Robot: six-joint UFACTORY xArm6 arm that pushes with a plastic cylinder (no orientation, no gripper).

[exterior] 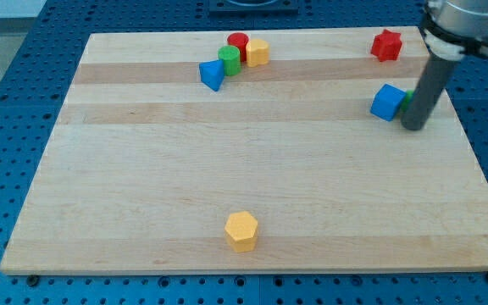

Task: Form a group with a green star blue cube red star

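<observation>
The red star [386,45] lies near the view's top right corner of the wooden board [252,203]. The blue cube [387,102] sits below it at the right. A green block [407,102], mostly hidden behind my rod, shows as a sliver just right of the blue cube; its shape cannot be made out. My tip [413,127] rests on the board right beside that green block, at the lower right of the blue cube.
At the view's top centre stand a red cylinder [238,41], a green cylinder [229,60], a yellow block [257,52] and a blue triangular block [213,75], close together. A yellow hexagon [241,230] lies near the bottom edge.
</observation>
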